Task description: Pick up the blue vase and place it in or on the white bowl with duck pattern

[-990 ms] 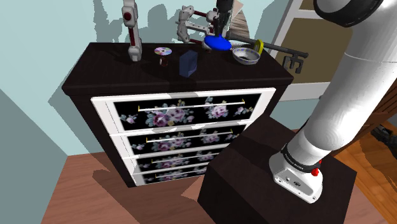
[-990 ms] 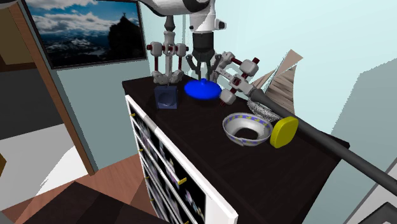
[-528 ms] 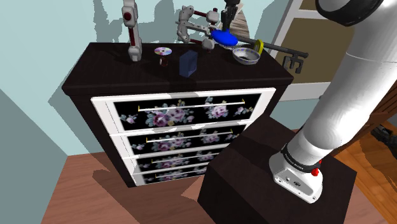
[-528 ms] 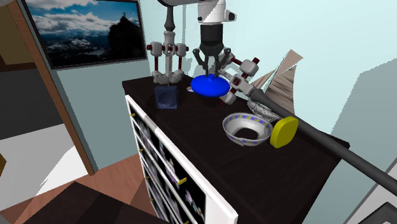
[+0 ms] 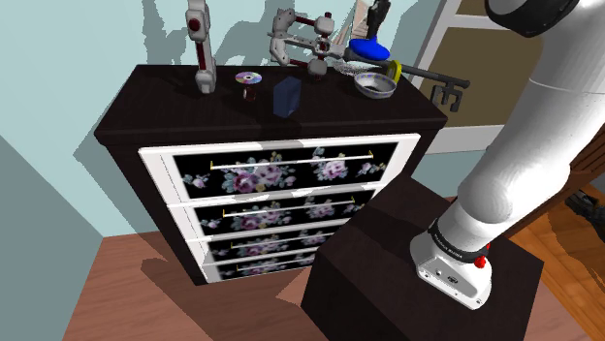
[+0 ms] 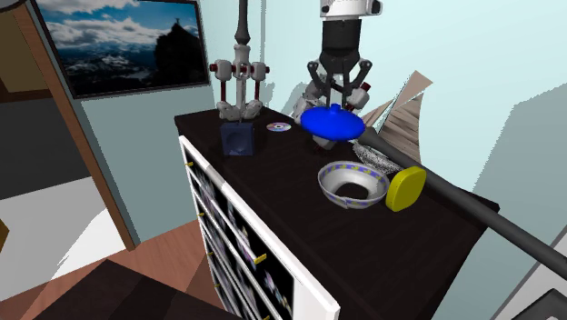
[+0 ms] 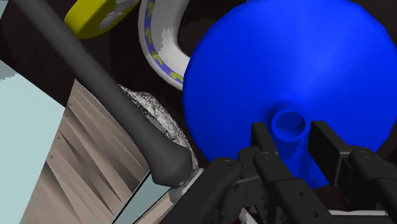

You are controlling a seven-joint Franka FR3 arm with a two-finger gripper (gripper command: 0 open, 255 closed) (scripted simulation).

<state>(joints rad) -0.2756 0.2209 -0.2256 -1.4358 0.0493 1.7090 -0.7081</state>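
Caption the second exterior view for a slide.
The hand holds the blue vase by its neck above the dresser, near the patterned white bowl.

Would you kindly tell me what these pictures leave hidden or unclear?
- Wrist view: the blue vase covers most of the bowl.
- Shoulder view: the top edge cuts off the pincer's upper part.
- Second exterior view: the bowl's rim pattern is too small to read.

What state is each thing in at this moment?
Flat round blue vase: clamped by its neck, upright, held above the dark dresser.
Black claw: shut on the vase's neck.
White bowl with blue-and-yellow band: upright, empty, on the dresser.
Dresser's floral drawers: all shut.
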